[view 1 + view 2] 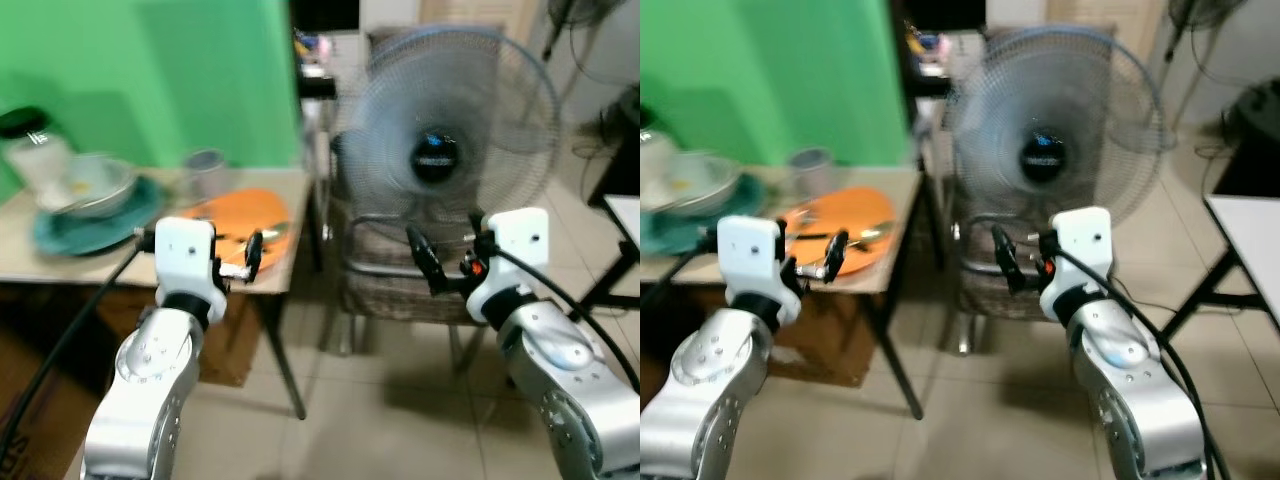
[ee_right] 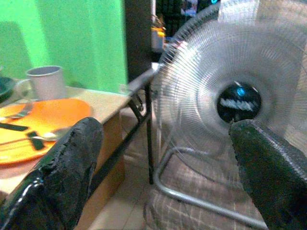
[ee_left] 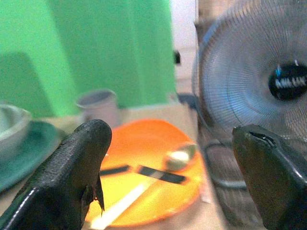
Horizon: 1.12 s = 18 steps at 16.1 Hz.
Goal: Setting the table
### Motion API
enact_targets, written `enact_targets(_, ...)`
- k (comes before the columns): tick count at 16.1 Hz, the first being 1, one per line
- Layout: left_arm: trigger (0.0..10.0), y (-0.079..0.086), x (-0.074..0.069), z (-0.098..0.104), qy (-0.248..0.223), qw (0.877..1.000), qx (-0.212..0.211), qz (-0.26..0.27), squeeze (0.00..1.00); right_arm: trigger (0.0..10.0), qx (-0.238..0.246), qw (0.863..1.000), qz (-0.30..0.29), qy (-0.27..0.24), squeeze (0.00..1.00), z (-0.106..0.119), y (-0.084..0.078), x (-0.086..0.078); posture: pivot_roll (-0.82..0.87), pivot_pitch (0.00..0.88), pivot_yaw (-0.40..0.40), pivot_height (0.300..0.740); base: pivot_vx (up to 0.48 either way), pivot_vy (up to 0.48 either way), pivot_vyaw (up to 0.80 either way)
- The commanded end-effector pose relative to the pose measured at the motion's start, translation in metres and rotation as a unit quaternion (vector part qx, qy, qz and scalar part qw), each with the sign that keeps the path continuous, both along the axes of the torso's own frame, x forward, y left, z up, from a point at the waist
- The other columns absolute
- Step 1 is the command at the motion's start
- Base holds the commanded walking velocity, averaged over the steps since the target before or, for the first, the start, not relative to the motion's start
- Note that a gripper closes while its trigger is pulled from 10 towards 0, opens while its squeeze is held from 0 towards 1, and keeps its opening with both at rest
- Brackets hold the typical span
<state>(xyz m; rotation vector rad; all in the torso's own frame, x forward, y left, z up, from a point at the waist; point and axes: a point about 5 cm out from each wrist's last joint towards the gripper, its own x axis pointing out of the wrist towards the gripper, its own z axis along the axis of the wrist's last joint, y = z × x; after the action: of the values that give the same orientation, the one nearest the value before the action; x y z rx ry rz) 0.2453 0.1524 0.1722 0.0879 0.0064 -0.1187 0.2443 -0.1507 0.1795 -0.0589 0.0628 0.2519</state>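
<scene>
Orange plate [image 1: 245, 215] with cutlery [image 3: 151, 172] overhangs table [image 1: 150, 262] corner, left-centre frame. Left gripper [image 1: 250, 257] and right gripper [image 1: 428, 262], fingers apart, empty. Risk: nudge tips plate; right arm snags fan [image 1: 445, 150].

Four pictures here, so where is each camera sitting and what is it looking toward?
Left eye view: on the head, looking forward and down at the table and fan; both silver arms show.
Right eye view: the head's other eye, same scene.
Left wrist view: on the left wrist, looking along the open left gripper at the orange plate.
Right wrist view: on the right wrist, looking along the open right gripper at the fan.
Both wrist views share the orange plate, grey mug and fan.
</scene>
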Motion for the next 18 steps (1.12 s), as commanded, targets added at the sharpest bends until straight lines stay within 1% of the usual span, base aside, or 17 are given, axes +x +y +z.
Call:
enact_targets(1,10.0,0.008,-0.001,-0.003,0.006,1.0,0.008,0.019,0.0,10.0,0.002,1.0,0.017,-0.002,1.0,0.003,0.006,0.0,-0.03,0.0,0.057,0.74,0.0,0.0,0.72)
enact_targets(5,10.0,0.009,-0.002,-0.002,0.003,1.0,0.003,0.017,0.0,10.0,0.002,1.0,0.013,0.009,1.0,-0.001,0.007,0.001,-0.02,0.0,0.054,0.74,0.0,0.0,0.0)
enact_targets(7,10.0,0.01,-0.004,-0.003,0.006,1.0,0.003,0.017,0.0,10.0,-0.003,1.0,0.002,0.009,1.0,-0.001,0.005,0.001,-0.02,0.0,0.055,0.74,0.262,0.0,0.0)
enact_targets(9,10.0,0.014,-0.005,-0.006,0.014,1.0,0.01,0.013,0.0,10.0,0.01,1.0,-0.019,0.017,1.0,-0.006,0.003,0.002,-0.01,0.0,0.071,0.74,0.306,0.0,0.0)
enact_targets(11,10.0,0.015,-0.005,-0.005,0.014,1.0,0.012,0.012,0.0,10.0,0.01,0.999,-0.032,0.022,1.0,-0.008,0.001,0.002,0.0,0.0,0.073,0.74,0.309,0.0,0.0)
enact_targets(13,10.0,0.016,-0.006,-0.005,0.016,1.0,0.016,0.011,0.0,10.0,0.014,0.999,-0.03,0.022,1.0,-0.009,0.003,0.001,0.02,0.0,0.076,0.74,0.313,0.0,0.0)
enact_targets(15,10.0,0.018,-0.012,-0.004,0.017,0.999,0.027,0.006,0.0,10.0,0.013,0.999,-0.017,0.027,1.0,-0.014,0.007,-0.001,0.04,0.0,0.077,0.74,0.317,0.0,0.0)
enact_targets(17,10.0,0.018,-0.011,-0.002,0.018,0.999,0.028,-0.005,0.0,10.0,0.019,1.0,-0.001,0.025,1.0,-0.013,0.011,-0.001,0.04,0.0,0.086,0.74,0.322,0.0,0.8)
enact_targets(18,10.0,0.016,-0.009,-0.003,0.018,0.999,0.031,-0.012,0.0,10.0,0.021,0.999,0.0,0.024,1.0,-0.012,0.01,0.0,0.04,0.0,0.085,0.74,0.322,0.0,0.8)
